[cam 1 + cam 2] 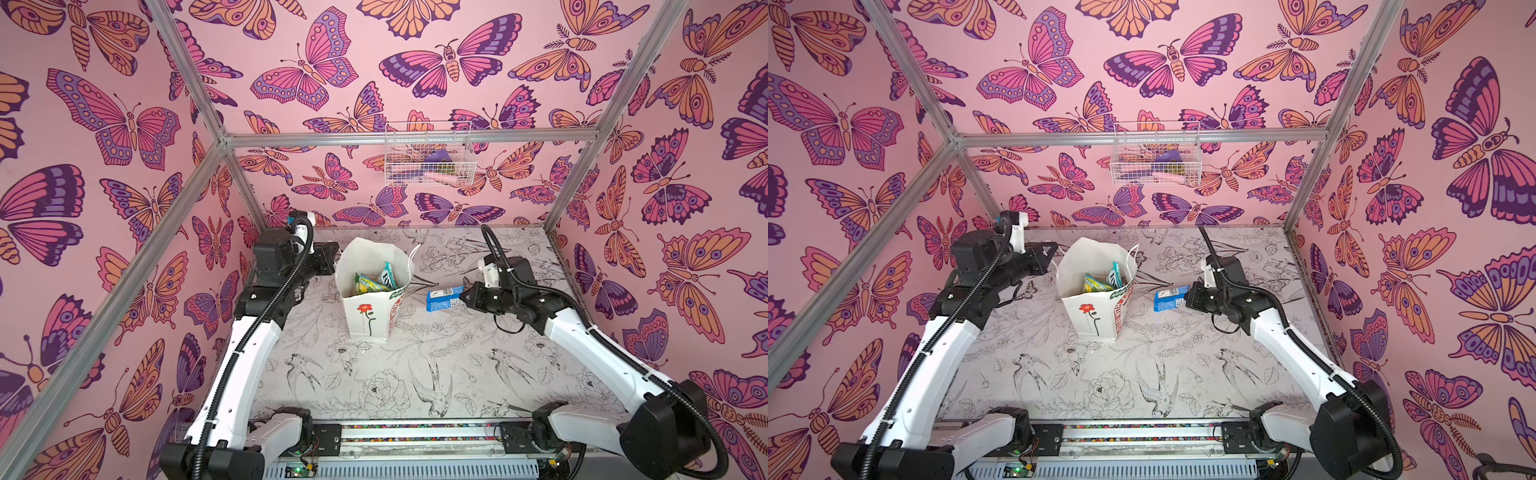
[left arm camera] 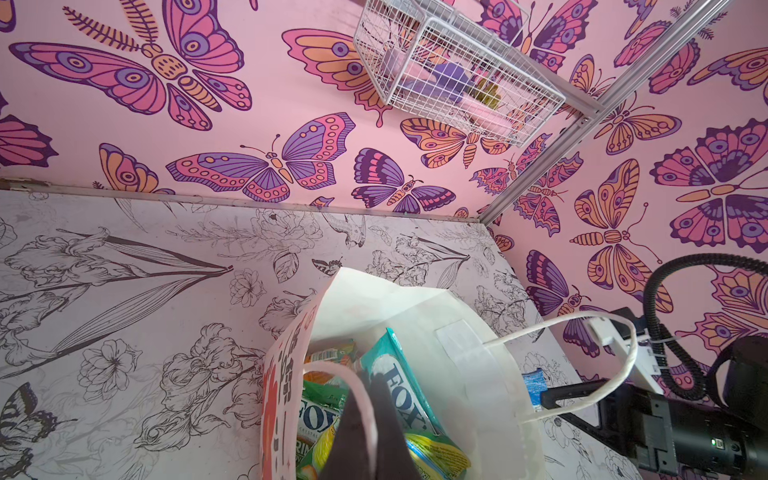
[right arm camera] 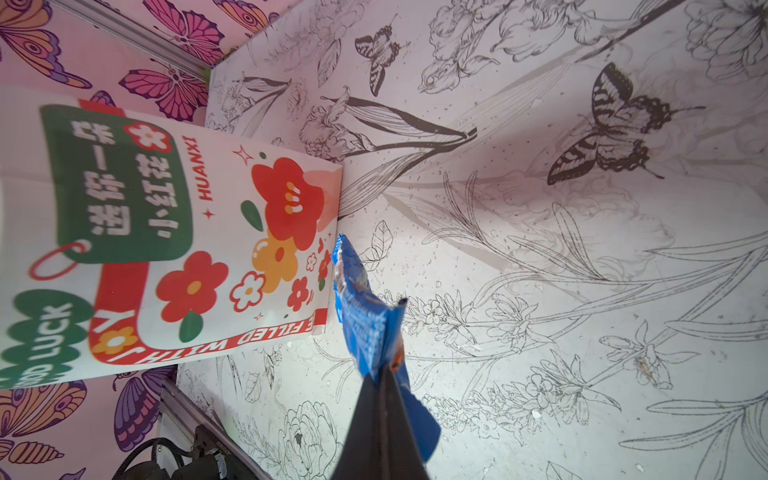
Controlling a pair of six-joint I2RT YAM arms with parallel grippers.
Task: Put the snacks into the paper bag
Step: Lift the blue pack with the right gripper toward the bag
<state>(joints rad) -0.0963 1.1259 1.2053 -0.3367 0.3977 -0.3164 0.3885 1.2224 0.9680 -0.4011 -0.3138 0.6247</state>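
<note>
Bag (image 1: pixel 365 322) stands upright on the table (image 1: pixel 415 374), mouth open; both top views look down into it and show a red flower on its near face.

Right gripper (image 1: pixel 462 296): jaws closed on one end of the blue packet (image 1: pixel 442 300); the packet points at the bag from the bag's right, outside the mouth, with a gap to the wall in both top views. The right wrist view shows what the top views cannot: my fingers (image 3: pixel 384 399) meet on the packet's (image 3: pixel 361 328) crimped end; beyond it the bag's side print is large and legible, with a green label, red and yellow flowers and "HUANXI". The bag's inside is hidden in that view.

Left gripper (image 1: pixel 331 261): at the bag's left rim in both top views, where the jaw gap is too small to read. In the left wrist view the jaws show as one dark closed wedge (image 2: pixel 374 399) over the mouth; the near cord (image 2: pixel 368 405) crosses it; I cannot tell whether cord or rim is pinched.

Inside the bag, the top views give colours only; the left wrist view reads "FOX'S" on the teal packet (image 2: pixel 401 386) and the green packet (image 2: pixel 320 415); a yellow-green packet (image 2: pixel 436 453) lies beside them. That view also catches my right gripper's tip and a strip of blue past the bag's far wall.
</note>
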